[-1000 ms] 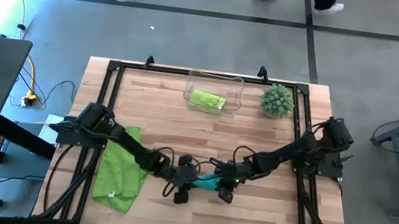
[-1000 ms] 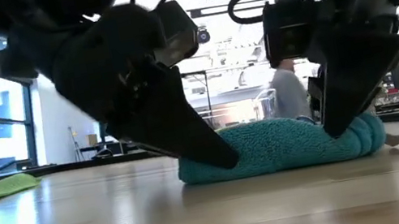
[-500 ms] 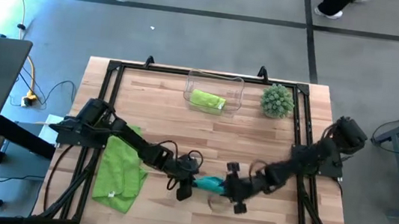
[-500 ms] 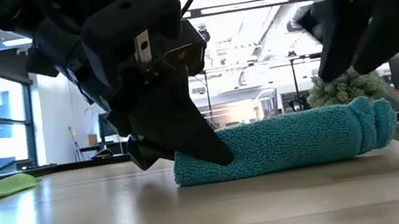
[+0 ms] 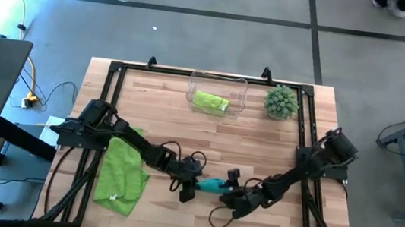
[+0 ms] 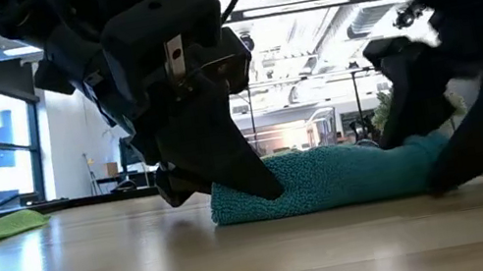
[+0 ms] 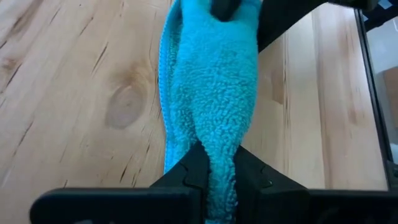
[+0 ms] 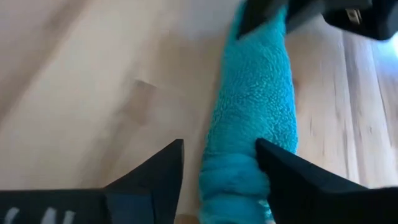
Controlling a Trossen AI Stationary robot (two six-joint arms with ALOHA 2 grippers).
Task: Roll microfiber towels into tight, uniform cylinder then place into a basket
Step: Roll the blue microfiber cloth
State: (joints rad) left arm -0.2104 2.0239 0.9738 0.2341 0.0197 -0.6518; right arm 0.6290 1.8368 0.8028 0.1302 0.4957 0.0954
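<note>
A teal towel [image 5: 212, 184], rolled into a cylinder [image 6: 339, 178], lies on the wooden table near its front edge. My left gripper [image 5: 190, 185] is shut on the roll's left end. My right gripper [image 5: 230, 196] is open and low at the roll's right end [image 8: 233, 180], with one finger on each side of it. A lime green towel [image 5: 120, 177] lies flat at the table's left. The clear basket [image 5: 237, 87] at the far edge has a rolled lime green towel [image 5: 210, 101] lying in it. My left gripper pinches the roll's left end [image 7: 214, 163] between its two fingers. It comes slanting down from the table's left, with the fingers lying along the roll. The roll lies flat on the table. My right gripper's fingers [image 8: 273, 171] stand beside the roll's right end; I cannot tell whether they touch it.
A round spiky green plant ball [image 5: 281, 102] stands at the far right, beside the basket. A dark frame [image 5: 116, 69] runs around the tabletop. Bare wood lies between the roll and the basket.
My right gripper has let go of the roll's right part, swung out toward the table's right and near edge while turning its wrist, and come back low around the roll's right end. The roll stays on the table and now lies straighter and longer.
</note>
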